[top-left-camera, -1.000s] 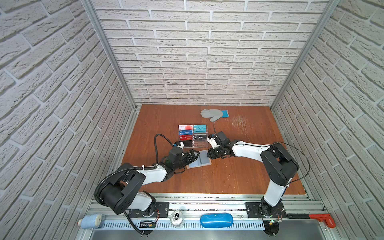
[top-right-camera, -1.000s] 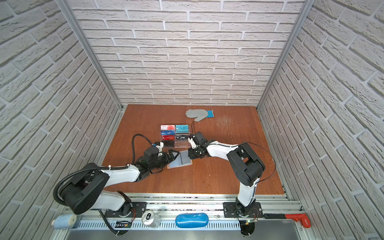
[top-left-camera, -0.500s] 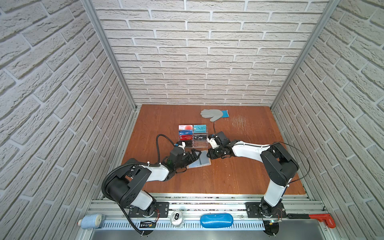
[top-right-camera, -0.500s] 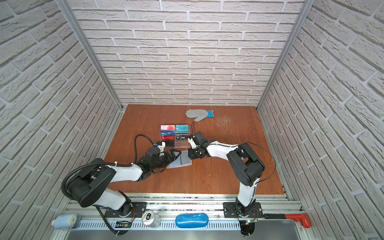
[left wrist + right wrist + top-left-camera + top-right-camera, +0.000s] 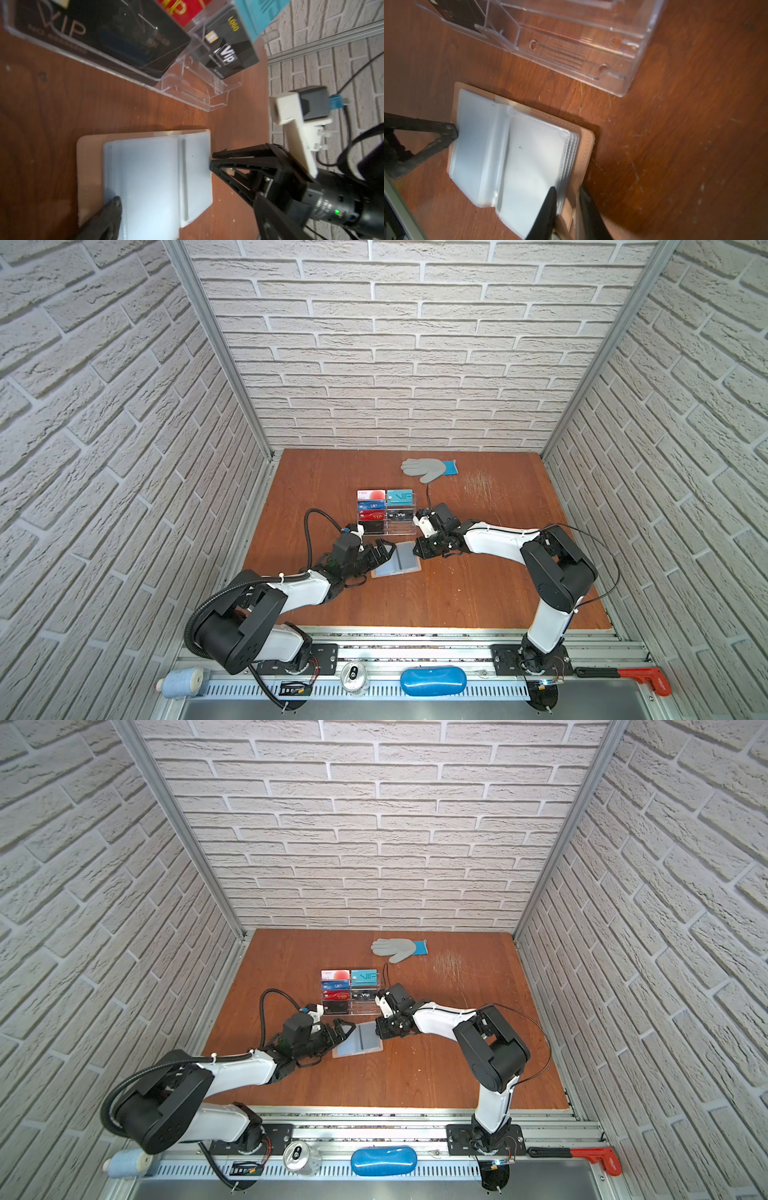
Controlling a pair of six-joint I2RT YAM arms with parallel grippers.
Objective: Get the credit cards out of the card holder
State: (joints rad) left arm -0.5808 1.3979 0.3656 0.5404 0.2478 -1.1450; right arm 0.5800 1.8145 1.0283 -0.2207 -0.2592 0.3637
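I judge we're nearly done: the card holder [image 5: 397, 561] lies open on the desk [image 5: 478, 585], sleeves seemingly empty, credit cards [image 5: 372, 504] in the acrylic stand [image 5: 402, 527]; left claw [image 5: 384, 558] wide, right claw [image 5: 567, 190] pinching its edge.

Top views high, looking down; wrist views close, share card holder [image 5: 145, 180]

Left arm's elbow [image 5: 239, 628] has swung back outward (after drifting inward).

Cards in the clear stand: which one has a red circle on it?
The white plastic card in the back row of the clear acrylic stand, beside the teal card. Only it is white.
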